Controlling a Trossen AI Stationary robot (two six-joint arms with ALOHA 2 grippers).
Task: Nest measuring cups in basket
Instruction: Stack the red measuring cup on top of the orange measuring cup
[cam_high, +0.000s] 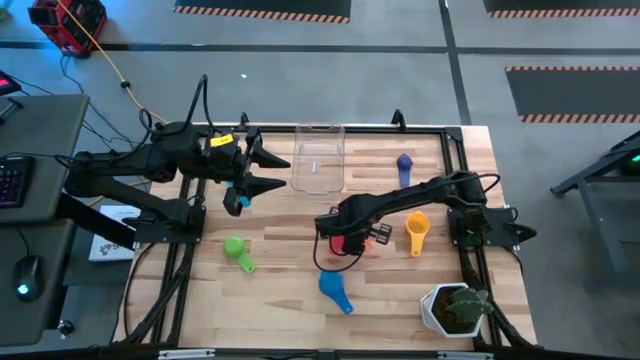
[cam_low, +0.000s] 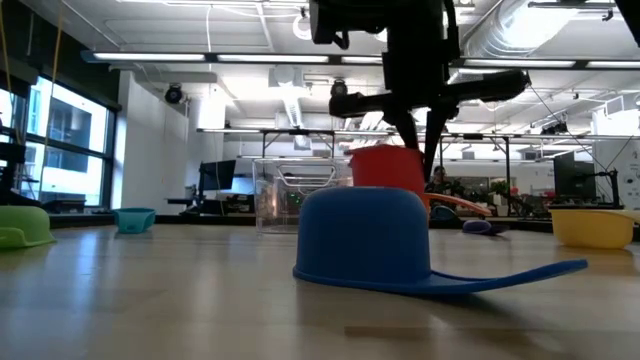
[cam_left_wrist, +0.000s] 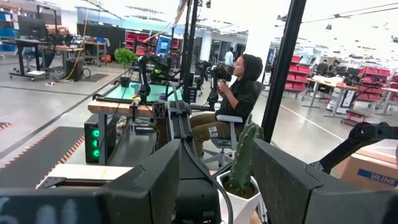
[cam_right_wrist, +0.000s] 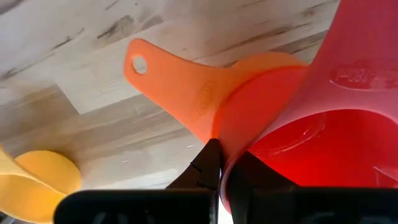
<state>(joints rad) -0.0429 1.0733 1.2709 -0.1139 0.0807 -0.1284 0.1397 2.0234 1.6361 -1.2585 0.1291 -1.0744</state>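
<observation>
1. Red cup (cam_right_wrist: 311, 118): pinched by its rim in the right pincer (cam_high: 338, 243), whose jaws are closed on the wall; in the low view it hangs clear of the desk (cam_high: 280, 290), presumably for nesting in the orange cup.
2. Orange cup (cam_right_wrist: 193, 87): lies on the desk just beside the red cup, apparently about to receive it.
3. Basket: stands beyond the right pincer, between the two arms, apparently empty.
4. Left pincer (cam_high: 275, 172): waits with jaws apart beside the basket, holding nothing.
5. Blue cup (cam_high: 334, 288): upside down, near side of the right pincer.
6. Green (cam_high: 237, 250), yellow (cam_high: 416, 231) and purple (cam_high: 404, 164) cups lie scattered, not yet gathered.
</observation>
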